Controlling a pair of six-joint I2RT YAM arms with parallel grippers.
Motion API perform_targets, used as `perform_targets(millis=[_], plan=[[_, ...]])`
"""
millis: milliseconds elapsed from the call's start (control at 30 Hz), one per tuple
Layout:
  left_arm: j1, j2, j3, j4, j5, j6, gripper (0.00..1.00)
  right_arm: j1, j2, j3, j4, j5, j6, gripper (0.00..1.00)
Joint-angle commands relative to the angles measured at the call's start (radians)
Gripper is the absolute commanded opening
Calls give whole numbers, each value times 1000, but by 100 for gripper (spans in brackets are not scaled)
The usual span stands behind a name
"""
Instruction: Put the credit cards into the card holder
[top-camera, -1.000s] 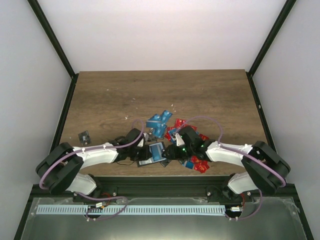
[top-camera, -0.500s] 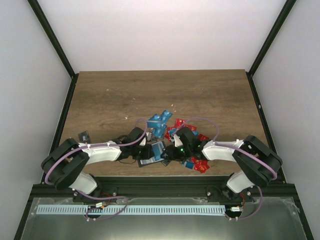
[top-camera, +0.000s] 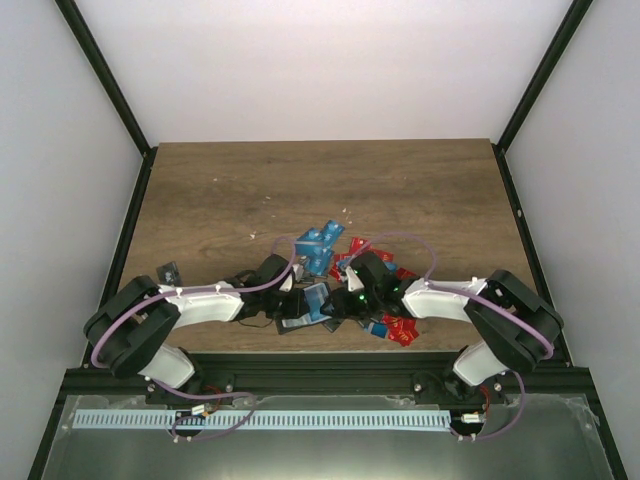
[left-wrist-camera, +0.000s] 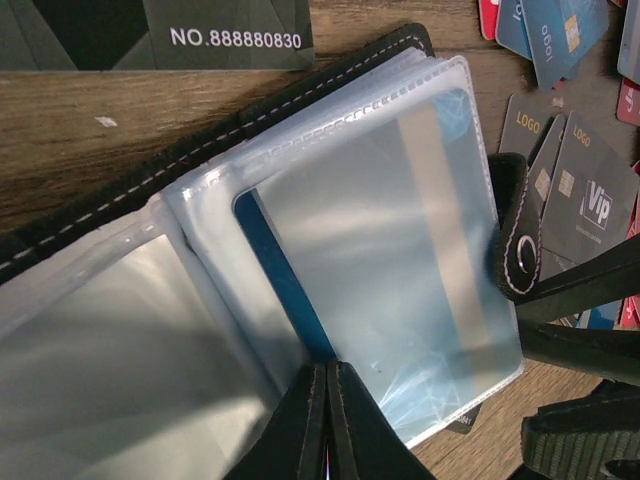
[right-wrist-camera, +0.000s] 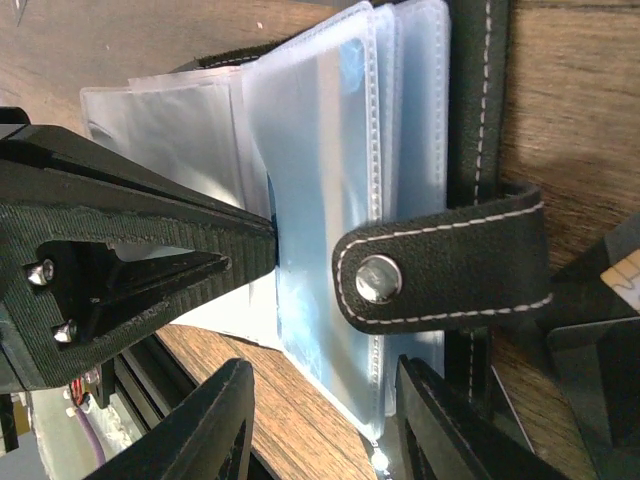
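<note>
The wooden table (top-camera: 200, 190) carries the work close to its near edge, between the two arms. The card holder (left-wrist-camera: 400, 200) lies open on it, black stitched cover underneath and clear plastic sleeves fanned upward. The left gripper (left-wrist-camera: 327, 420) is fully closed, its tips at the blue card's exposed edge, near the middle of the open holder. The right gripper (right-wrist-camera: 325, 375) faces it from the holder's other side, its jaws part-way apart and straddling the sleeve edges and strap, with nothing visibly clamped between them. The loose credit cards (top-camera: 322, 243) lie heaped just beyond the holder and on its right-arm side, blue ones farther back and red ones nearer, and black VIP cards (left-wrist-camera: 590, 190) sit just beside the holder's strap edge. One blue card (left-wrist-camera: 285, 290) sits inside the top sleeve, apparently almost home. The clasp tab (right-wrist-camera: 440, 270) folds over that sleeve's edge. The step in hand appears to be seating this card. The next move likely calls for opening the left gripper and drawing it back from the holder.
</note>
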Motion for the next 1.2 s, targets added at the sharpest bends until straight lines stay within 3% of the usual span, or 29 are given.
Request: perform_targets(millis=[0, 467, 900, 1167], plan=[[-9, 36, 2, -10, -13, 18, 4, 18, -9, 47, -30, 21, -23, 41], [-15, -26, 12, -86, -73, 18, 4, 100, 29, 148, -75, 69, -50, 41], [-12, -372, -44, -314, -259, -56, 7, 171, 139, 277, -104, 93, -47, 41], [-9, -590, -132, -371, -320, -129, 9, 229, 232, 393, -131, 79, -51, 45]])
